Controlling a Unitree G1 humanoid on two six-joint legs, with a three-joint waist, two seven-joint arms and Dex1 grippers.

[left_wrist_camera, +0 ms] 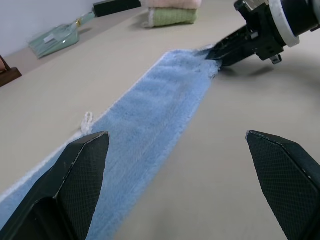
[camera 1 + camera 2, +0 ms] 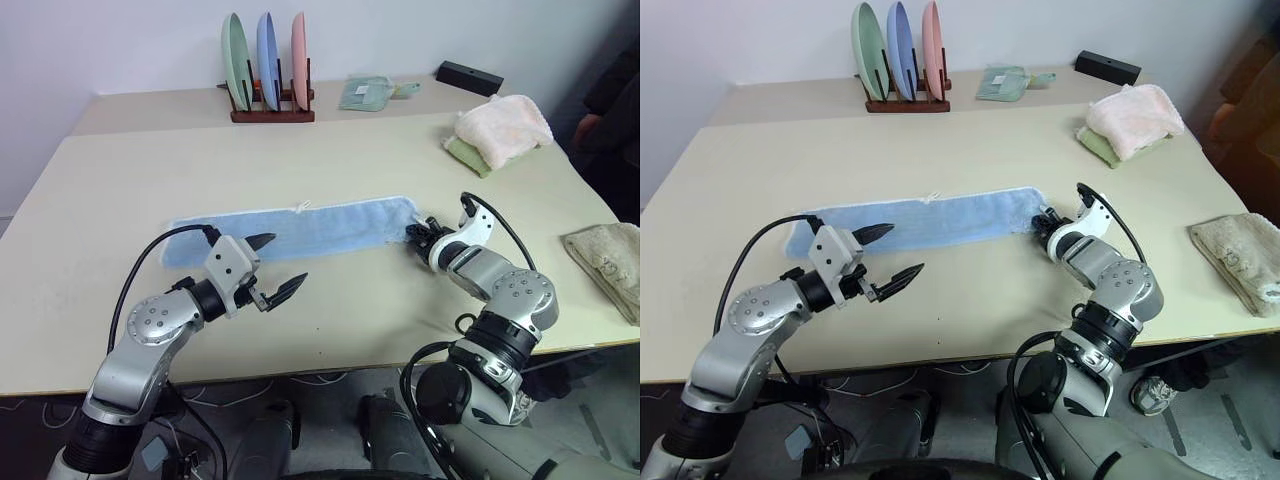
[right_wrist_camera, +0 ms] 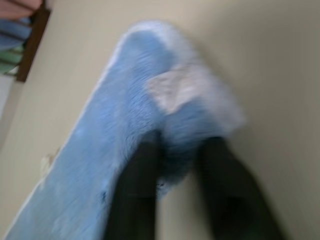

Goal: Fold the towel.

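Observation:
The light blue towel lies on the table as a long narrow strip running left to right, its small white loop tag on the far edge. My right gripper is at the strip's right end, closing on that end's corner; in the right wrist view the blue cloth bunches between its two black fingers. My left gripper hovers open just in front of the strip's left half, holding nothing, and its wide-apart fingers frame the towel in the left wrist view.
A wooden rack with three upright plates stands at the back. A pink towel on a green cloth sits back right, near a black box. A beige towel lies at the right edge. A person stands far right.

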